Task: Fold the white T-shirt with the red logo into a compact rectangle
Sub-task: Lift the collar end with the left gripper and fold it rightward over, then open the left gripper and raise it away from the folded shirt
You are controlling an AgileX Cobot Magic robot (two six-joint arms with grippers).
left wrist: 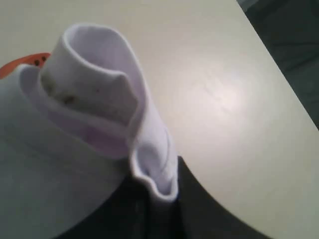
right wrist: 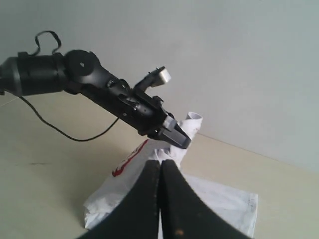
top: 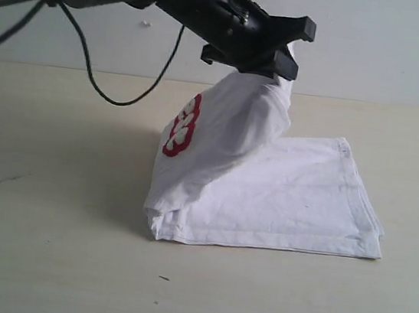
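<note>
- The white T-shirt [top: 288, 202] lies partly folded on the pale counter [top: 41, 258], a little right of centre in the exterior view.
- Its lower part rests flat in stacked layers, with hemmed edges lined up along the right and near sides.
- The left part of the shirt is lifted off the counter into a steep, tent-like peak, and the cloth slopes down from there to the flat layers.
- The red logo [top: 183, 126] sits on the raised slope, facing left and running almost upright, with white fuzzy letters inside a red outline.
- The left end effector [top: 273, 57] reaches in from the upper left and pinches the top of that peak, its jaws pressed onto a bunched fold of white cloth.
- In the left wrist view the pinched fold stands up as a rolled loop of fabric between the dark fingers [left wrist: 192, 199].
- An orange-red patch [left wrist: 22, 62] shows at the edge of that view; I cannot tell whether it is a tag or part of the logo.
- The right end effector [right wrist: 160, 167] hangs in the air above the counter, apart from the shirt, its two fingers pressed together on nothing.
- A black cable [top: 110, 89] droops from the left arm in front of the plain wall [top: 393, 49].
</note>
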